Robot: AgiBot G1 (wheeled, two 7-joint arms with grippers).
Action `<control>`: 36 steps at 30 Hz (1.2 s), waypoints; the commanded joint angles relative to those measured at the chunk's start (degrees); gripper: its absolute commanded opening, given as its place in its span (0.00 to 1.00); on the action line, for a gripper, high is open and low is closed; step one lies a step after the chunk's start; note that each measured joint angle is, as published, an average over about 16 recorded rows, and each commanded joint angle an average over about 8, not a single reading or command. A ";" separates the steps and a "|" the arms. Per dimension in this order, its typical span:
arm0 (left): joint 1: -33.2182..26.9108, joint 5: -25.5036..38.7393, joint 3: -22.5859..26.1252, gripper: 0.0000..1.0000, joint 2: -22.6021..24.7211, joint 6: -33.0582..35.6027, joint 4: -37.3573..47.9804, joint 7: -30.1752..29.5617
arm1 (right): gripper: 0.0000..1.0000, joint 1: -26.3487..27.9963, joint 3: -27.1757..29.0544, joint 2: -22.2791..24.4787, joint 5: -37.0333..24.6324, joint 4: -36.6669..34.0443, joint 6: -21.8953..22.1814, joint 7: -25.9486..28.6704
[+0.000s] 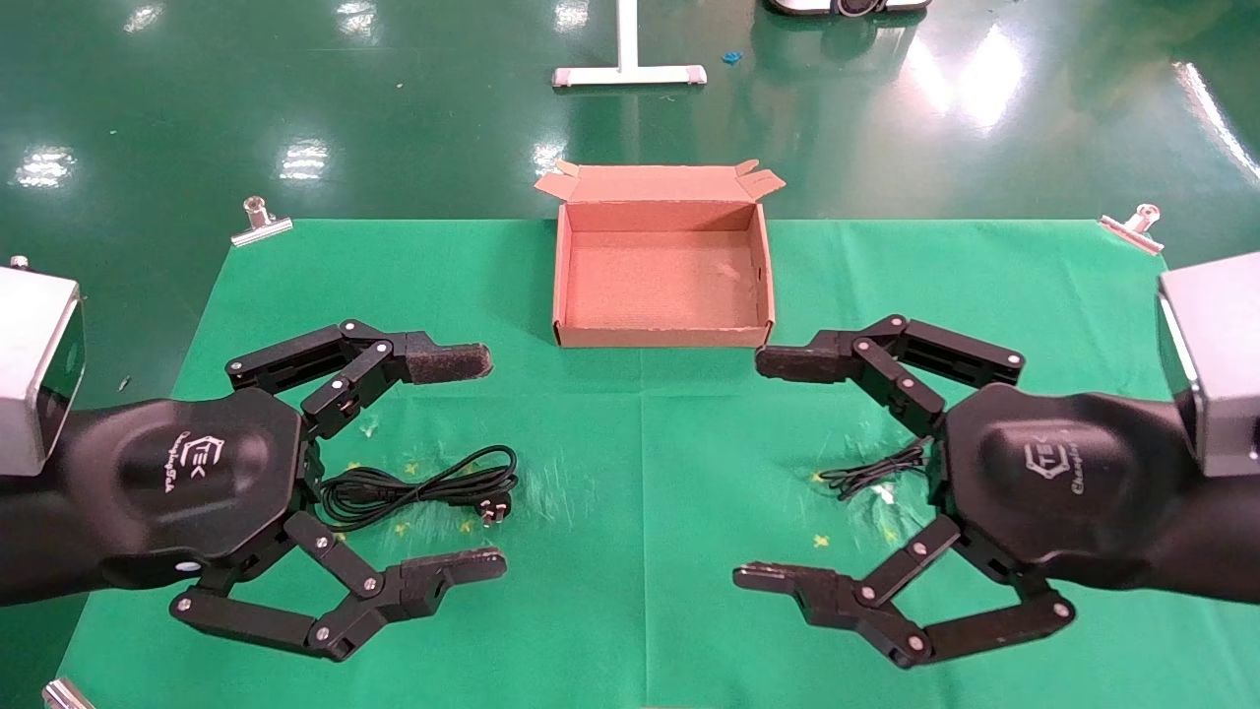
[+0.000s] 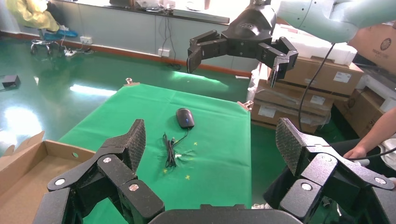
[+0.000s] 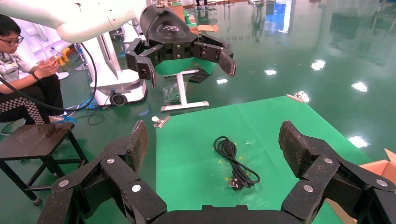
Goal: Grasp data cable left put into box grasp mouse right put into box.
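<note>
Both hands are hovering released over the green tabletop (image 1: 640,433), nothing gripped, task not started.

L hand (image 1: 472,465) is spreading its fingers wide; the data cable (image 1: 418,485) is lying coiled on the tabletop right under/between those fingers, plug (image 1: 495,510) pointing out past the palm toward the centre. The R wrist view is showing the same coil (image 3: 235,161) flat, loops loose, plug end nearest that camera.

R hand (image 1: 768,469) is also gaping wide. The mouse (image 2: 185,117) is sitting beneath its palm, hidden in the head view; only its thin cord (image 1: 876,475) is poking out between the fingers. The L wrist view is showing mouse + bunched cord (image 2: 170,150) lying below that hand, well apart from it.

The box (image 1: 565,258) is standing open and empty ahead of both hands, between them, beyond the fingertips.

Risks, as I'm judging them:
- L hand closing on just one or two loops, so the coil is unravelling & the plug is dangling, snagging the box rim or dragging over the cloth
- heavy plug swinging and pulling loops out of the pinch
- R hand pinching cord instead of mouse body; smooth oval shell squirting out sideways
- trailing mouse cord hanging outside the box wall after drop
- low box walls + light cardboard: a bump from a finger is prob. shoving the box away
- both arms heading to the box at once could be clashing
</note>
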 commanded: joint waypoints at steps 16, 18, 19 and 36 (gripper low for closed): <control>0.00 0.00 0.00 1.00 0.00 0.00 0.00 0.00 | 1.00 0.00 0.00 0.00 0.00 0.00 0.00 0.00; 0.00 0.00 0.00 1.00 0.00 0.00 0.00 0.00 | 1.00 0.00 0.00 0.00 0.00 0.00 0.00 0.00; 0.00 0.00 0.00 1.00 0.00 0.00 0.00 0.00 | 1.00 0.00 0.00 0.00 0.00 0.00 0.00 0.00; 0.00 0.00 0.00 1.00 0.00 0.00 0.00 0.00 | 1.00 0.00 0.00 0.00 0.00 0.00 0.00 0.00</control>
